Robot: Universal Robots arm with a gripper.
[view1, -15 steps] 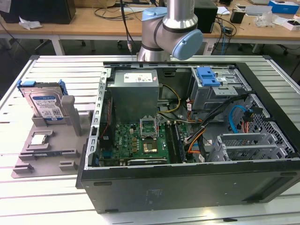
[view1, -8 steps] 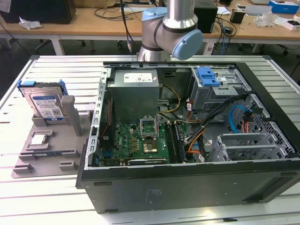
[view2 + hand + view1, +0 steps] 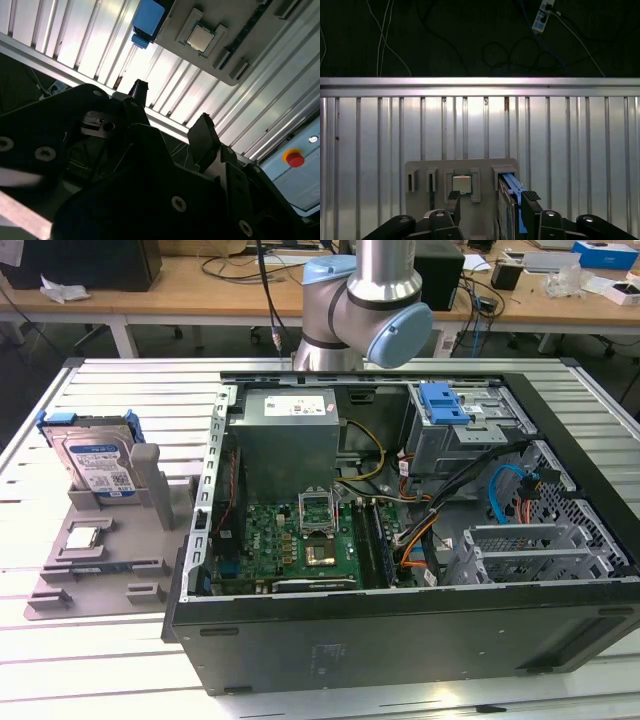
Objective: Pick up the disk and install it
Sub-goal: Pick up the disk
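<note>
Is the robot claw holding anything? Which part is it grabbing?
Nothing is held. The claw is open with nothing in it. The disk stands in the grey holder, apart from the claw.

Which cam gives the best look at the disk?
Exterior view: the disk stands upright in the grey holder, label face showing. First wrist view has it edge-on; second wrist view catches a blue corner.
</note>
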